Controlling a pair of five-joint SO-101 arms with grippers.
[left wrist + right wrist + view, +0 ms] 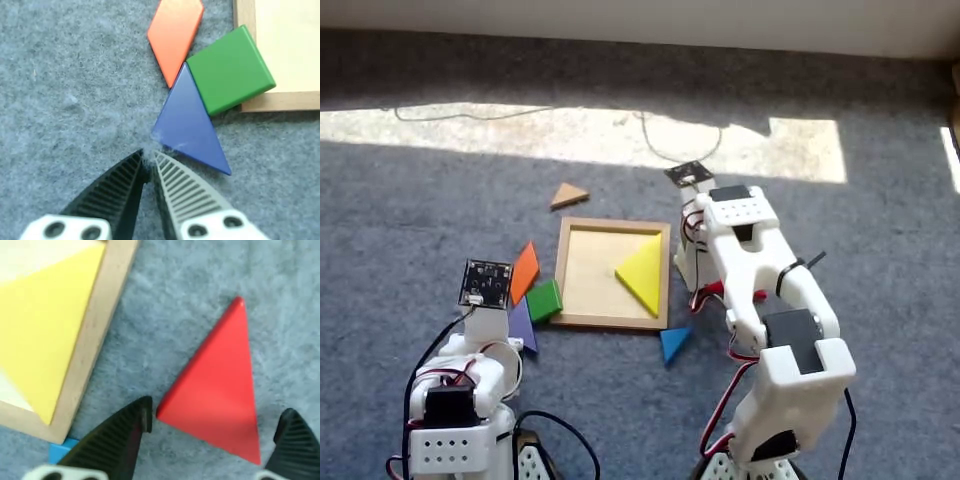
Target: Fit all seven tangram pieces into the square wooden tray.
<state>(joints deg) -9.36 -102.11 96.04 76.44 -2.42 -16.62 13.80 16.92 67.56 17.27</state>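
Left fingers (175, 182) pressed together, right fingers (117, 440) spread around red triangle (220, 390); tray (615, 224) holds yellow triangle (643, 270).

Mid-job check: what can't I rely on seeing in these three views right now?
- red triangle: in the high view, the right arm covers nearly all of it.
- purple triangle: in the high view, partly covered by the left arm's wrist board.
- blue triangle: in the right wrist view, just a corner peeks past the right gripper.
- wooden tray: cut off by the frame edge in both wrist views.
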